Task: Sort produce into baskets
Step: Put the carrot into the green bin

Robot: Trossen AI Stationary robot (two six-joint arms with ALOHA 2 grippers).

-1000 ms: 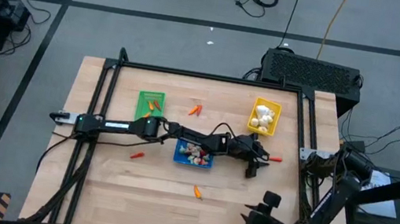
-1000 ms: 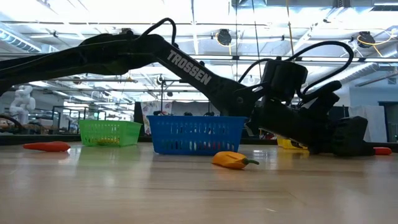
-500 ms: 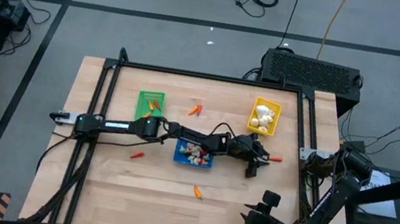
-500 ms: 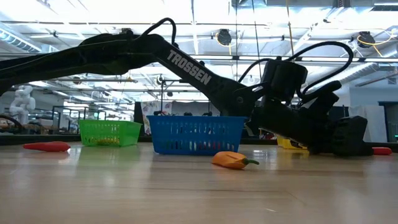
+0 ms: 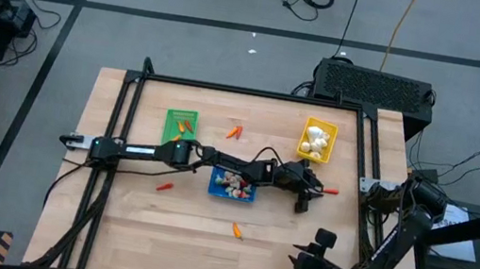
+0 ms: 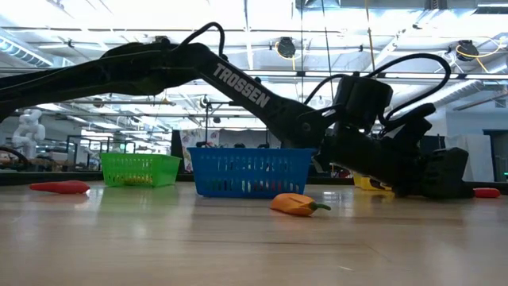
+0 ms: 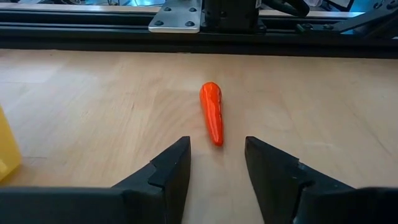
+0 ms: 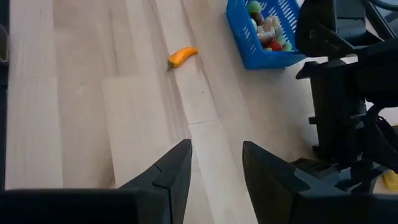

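My left gripper [image 5: 314,192] reaches across the table past the blue basket [image 5: 232,186] and is open. A slim red-orange carrot [image 7: 212,113] lies flat on the table just ahead of it, its pointed end toward the gap between the fingers [image 7: 176,167]; it also shows in the high view [image 5: 331,191]. The fingers touch nothing. The green basket [image 5: 180,126] and the yellow basket [image 5: 317,139] stand toward the far side. My right gripper [image 8: 214,168] is open and empty near the table's near right corner [image 5: 306,255].
An orange pepper-like piece [image 5: 236,231] lies on the table near of the blue basket. A red piece [image 5: 165,185] lies left of it, and an orange piece [image 5: 234,132] lies between the green and yellow baskets. A black frame rail [image 7: 186,28] runs just beyond the carrot.
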